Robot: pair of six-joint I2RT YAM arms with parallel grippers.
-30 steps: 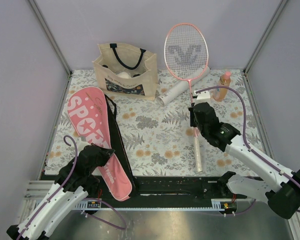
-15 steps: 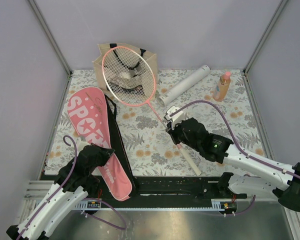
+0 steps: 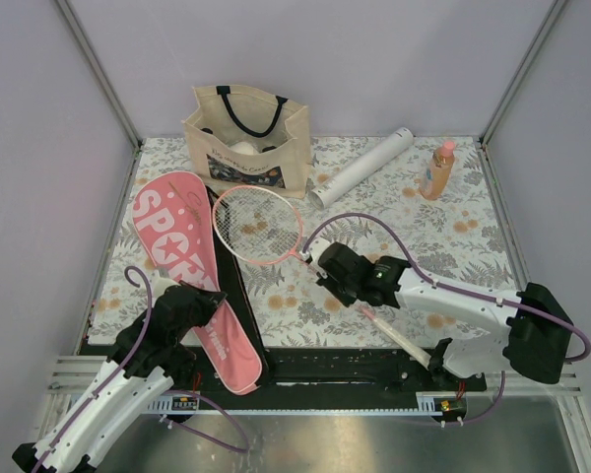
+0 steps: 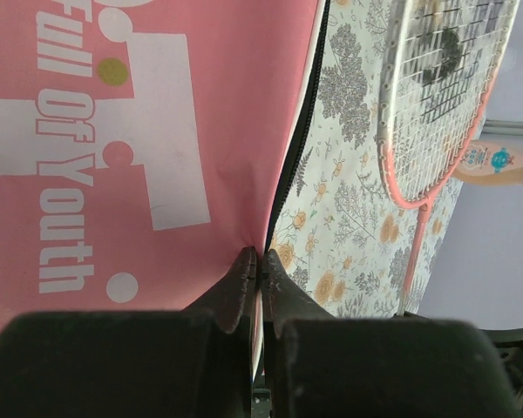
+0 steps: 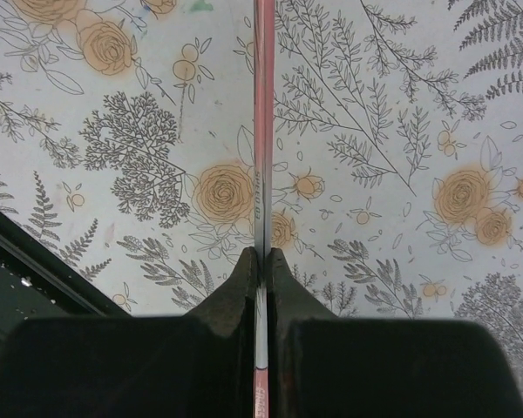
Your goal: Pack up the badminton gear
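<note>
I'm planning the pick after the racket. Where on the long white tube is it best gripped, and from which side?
Grip the white tube at its middle, straight down from above, jaws across its narrow width. It lies flat and diagonal on the table, both round sides free there; its near end sits close to the tote. A mid-length hold should keep it level.

We found bare table (image 3: 453,246) toward three o'clock; the tote (image 3: 246,138), tube (image 3: 360,168) and bottle (image 3: 436,169) (along the far edge) barred twelve, the case (image 3: 182,266) nine.
</note>
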